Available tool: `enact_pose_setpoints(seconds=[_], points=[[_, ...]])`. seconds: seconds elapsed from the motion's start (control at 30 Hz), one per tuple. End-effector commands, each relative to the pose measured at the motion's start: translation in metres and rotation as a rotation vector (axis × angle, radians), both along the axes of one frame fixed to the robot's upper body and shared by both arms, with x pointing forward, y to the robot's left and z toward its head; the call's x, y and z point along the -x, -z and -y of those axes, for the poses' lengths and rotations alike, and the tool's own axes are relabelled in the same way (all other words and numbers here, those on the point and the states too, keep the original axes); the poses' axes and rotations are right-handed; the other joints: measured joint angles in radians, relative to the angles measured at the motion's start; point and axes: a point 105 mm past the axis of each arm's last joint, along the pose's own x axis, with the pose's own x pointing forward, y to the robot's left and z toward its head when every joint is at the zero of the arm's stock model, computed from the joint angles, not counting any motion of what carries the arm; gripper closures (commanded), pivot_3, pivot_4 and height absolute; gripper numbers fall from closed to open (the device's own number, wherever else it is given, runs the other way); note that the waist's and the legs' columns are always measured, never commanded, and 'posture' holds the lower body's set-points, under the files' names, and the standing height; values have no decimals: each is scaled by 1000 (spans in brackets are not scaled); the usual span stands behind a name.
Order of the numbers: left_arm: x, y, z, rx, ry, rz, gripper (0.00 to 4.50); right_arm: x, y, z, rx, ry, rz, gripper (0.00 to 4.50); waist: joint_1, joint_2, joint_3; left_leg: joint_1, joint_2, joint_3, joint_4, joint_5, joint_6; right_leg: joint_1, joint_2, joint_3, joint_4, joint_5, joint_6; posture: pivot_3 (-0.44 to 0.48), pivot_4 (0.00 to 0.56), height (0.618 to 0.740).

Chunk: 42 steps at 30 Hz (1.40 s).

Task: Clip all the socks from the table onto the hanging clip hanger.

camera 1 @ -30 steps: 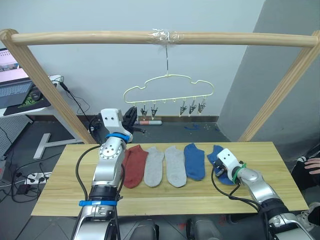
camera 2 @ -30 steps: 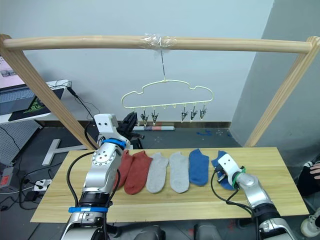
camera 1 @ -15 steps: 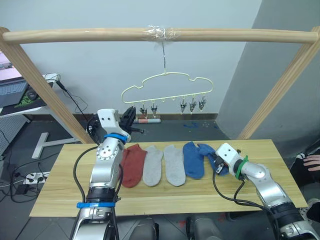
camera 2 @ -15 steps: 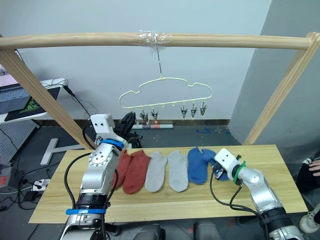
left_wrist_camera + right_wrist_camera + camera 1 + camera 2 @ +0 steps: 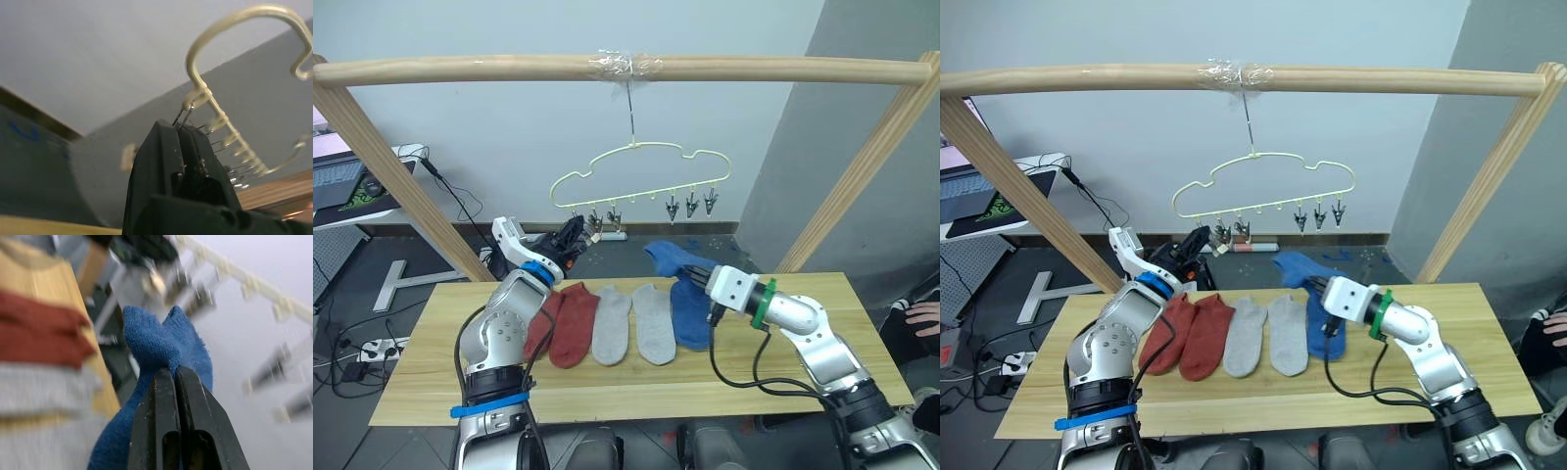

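The pale-yellow clip hanger [image 5: 641, 168] hangs from the bar, with dark clips [image 5: 690, 205] in a row below it. My left gripper [image 5: 572, 235] is raised at the leftmost clip [image 5: 182, 116] and looks shut on it. My right gripper [image 5: 691, 268] is shut on a blue sock [image 5: 667, 256], held above the table [image 5: 431, 377] and below the clips. On the table lie two rust-red socks [image 5: 571, 323], two grey socks [image 5: 653, 321] and another blue sock [image 5: 689, 315] in a row.
A thick wooden bar [image 5: 509, 69] on slanted posts [image 5: 391, 166] frames the space over the table. A desk with a laptop [image 5: 337, 174] stands at the far left. A person's hand [image 5: 925, 318] is at the right edge.
My right gripper has lifted the blue sock off the table, up and left toward the hanger. My left gripper has stayed at the leftmost clip.
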Motion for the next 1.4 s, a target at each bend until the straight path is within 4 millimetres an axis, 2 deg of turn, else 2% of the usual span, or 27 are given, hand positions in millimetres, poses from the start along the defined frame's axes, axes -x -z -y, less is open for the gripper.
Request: enact_pose_setpoints(seconds=[0.03,0.2,0.37,1.1,1.4], points=[[4,0,-9,51,-14,-35,4500,7,-17,-16,-39,-68,61,4466,1,0,0,0,0,0,0,0,0,0,0,0,0,0,0,3,151,740],[3,-5,-9,71,-18,-34,4500,9,-19,-33,-65,-109,48,4466,1,-1,0,0,-1,0,0,0,0,0,0,1,-1,0,0,7,155,740],[4,-6,-7,65,-8,-31,4500,7,-22,-39,-82,-123,52,4466,2,-1,0,0,-1,0,0,0,-1,0,0,1,-1,0,0,12,156,740],[4,-14,0,92,18,-8,4500,5,-17,-42,-81,-126,23,4466,3,-2,3,-1,-1,0,-1,0,-1,-1,0,1,-2,0,0,12,161,740],[4,-13,-2,88,9,-11,4500,12,-20,-39,-89,-158,18,4466,3,-2,4,-1,-1,0,-1,0,-1,-1,0,1,-3,0,0,13,163,740]])
